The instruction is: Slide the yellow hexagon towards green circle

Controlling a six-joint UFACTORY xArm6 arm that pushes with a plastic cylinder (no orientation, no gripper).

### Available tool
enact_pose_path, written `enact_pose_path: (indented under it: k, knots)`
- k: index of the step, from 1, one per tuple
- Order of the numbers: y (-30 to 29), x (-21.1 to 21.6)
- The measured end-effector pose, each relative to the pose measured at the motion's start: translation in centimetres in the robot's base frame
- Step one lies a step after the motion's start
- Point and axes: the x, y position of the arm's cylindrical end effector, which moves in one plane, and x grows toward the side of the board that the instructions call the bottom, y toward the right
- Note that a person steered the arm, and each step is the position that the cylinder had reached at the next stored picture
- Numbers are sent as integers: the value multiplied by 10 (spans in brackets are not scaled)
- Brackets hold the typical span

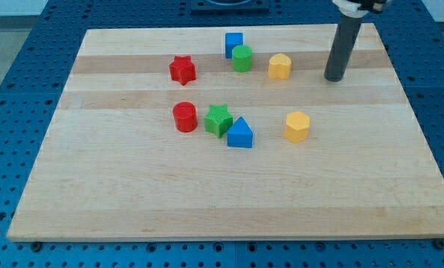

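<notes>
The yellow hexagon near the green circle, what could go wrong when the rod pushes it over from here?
1. There are two yellow blocks: the upper yellow block sits just right of the green circle, the lower yellow block stands apart. Pushing the wrong one is likely.
2. My tip stands right of the upper one; an off-centre push may make it veer.
3. The blue cube touches the circle, so overshoot could shove both.

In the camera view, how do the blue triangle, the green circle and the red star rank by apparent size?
1. blue triangle, also nearest the view's bottom.
2. red star.
3. green circle.
</notes>
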Motion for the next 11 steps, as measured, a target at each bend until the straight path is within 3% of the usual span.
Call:
enact_pose_path:
  k: [2,6,11]
  knots:
    - [0,14]
    - [-10,124]
    - [-91,115]
